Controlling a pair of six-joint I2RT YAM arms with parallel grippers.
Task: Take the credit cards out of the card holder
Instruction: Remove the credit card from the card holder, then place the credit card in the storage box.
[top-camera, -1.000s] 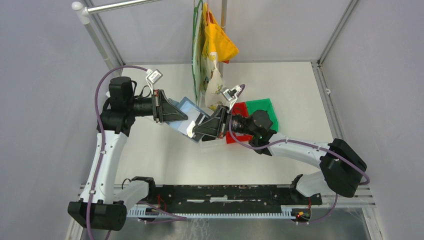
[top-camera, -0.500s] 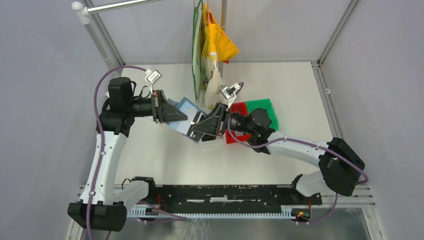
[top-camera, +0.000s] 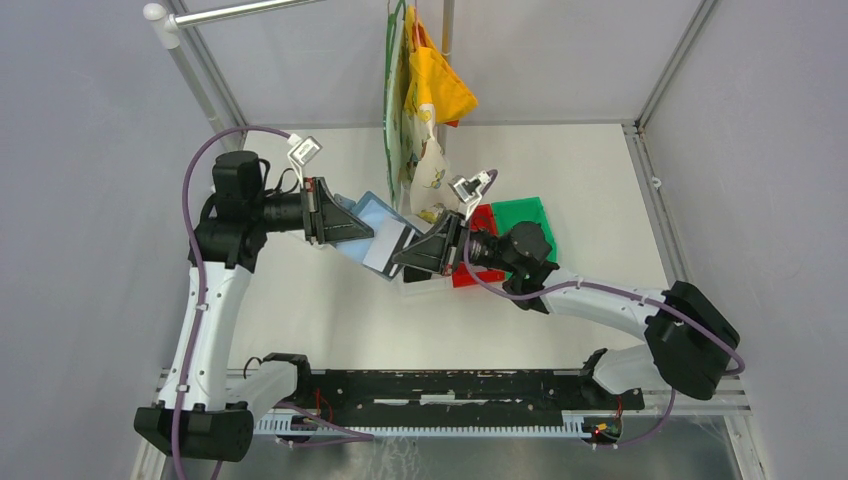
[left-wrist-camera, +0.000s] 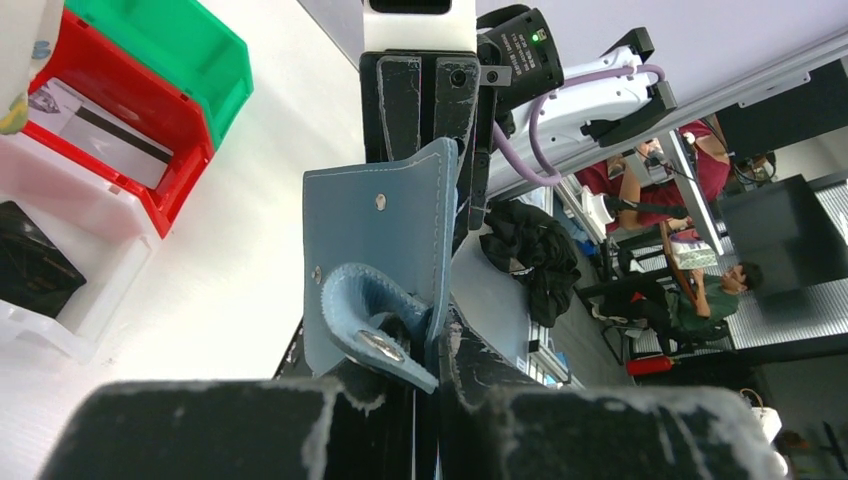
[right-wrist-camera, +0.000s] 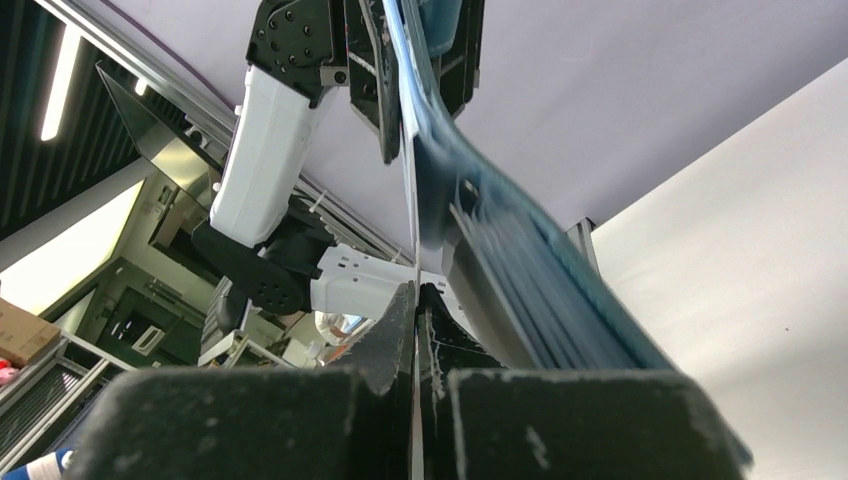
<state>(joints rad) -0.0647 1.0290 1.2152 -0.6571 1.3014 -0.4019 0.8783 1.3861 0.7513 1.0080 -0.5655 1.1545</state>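
The teal-blue card holder (top-camera: 372, 212) is held above the table, open, between both arms. My left gripper (top-camera: 352, 228) is shut on its edge beside the snap tab (left-wrist-camera: 372, 322); the holder's blue outer face (left-wrist-camera: 385, 235) is in the middle of the left wrist view. My right gripper (top-camera: 407, 254) is shut on a pale grey-white credit card (top-camera: 384, 248) that sticks partway out of the holder. In the right wrist view the card (right-wrist-camera: 409, 190) shows edge-on, pinched at my right gripper (right-wrist-camera: 415, 297), with the holder (right-wrist-camera: 530, 260) blurred beside it.
A red bin (top-camera: 480, 218), a green bin (top-camera: 527, 220) and a white bin (top-camera: 425, 286) sit on the table under the right arm. The red bin holds a striped pale card (left-wrist-camera: 105, 140); the white bin holds something black (left-wrist-camera: 30, 270). Cloth bags (top-camera: 428, 95) hang at the back.
The right gripper has drawn back a little to the right, and more of the pale card now shows outside the holder. The left arm has stayed nearly still.
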